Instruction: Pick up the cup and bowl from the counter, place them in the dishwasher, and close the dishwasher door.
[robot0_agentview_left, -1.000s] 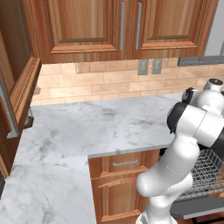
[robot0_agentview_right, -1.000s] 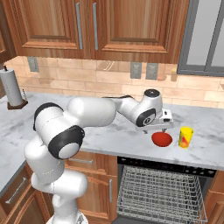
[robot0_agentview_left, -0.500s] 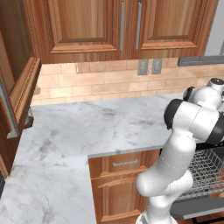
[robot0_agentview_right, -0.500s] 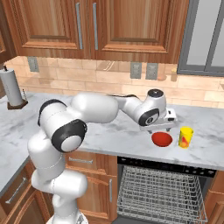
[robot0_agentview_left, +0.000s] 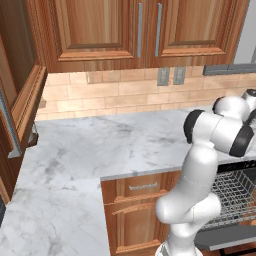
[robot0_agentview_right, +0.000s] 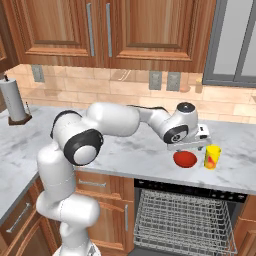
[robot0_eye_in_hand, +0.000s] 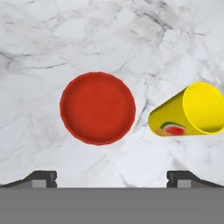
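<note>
1. Hand view first: the camera looks straight down on the low round red bowl (robot0_eye_in_hand: 97, 108), which sits on the white grey-veined marble counter (robot0_eye_in_hand: 131, 39) between and just ahead of the two dark fingertips (robot0_eye_in_hand: 42, 178), a little toward the left one.
2. The jaws stand wide apart and released, nothing between them; the bowl's rim is wider than that spread.
3. The small bright yellow cup (robot0_eye_in_hand: 192, 111) stands just to the bowl's right, close but not touching, past the right fingertip.
4. Right base view: the two-finger gripper (robot0_agentview_right: 189, 146) hovers directly above the bowl (robot0_agentview_right: 185, 158), near the counter's front edge, the cup (robot0_agentview_right: 212, 156) just to the right.
5. Below that edge the dishwasher (robot0_agentview_right: 182, 220) shows its grey wire rack, open.
6. My read: the bowl is the nearer target, so a grip on its rim suits, minding the cup alongside.
</note>
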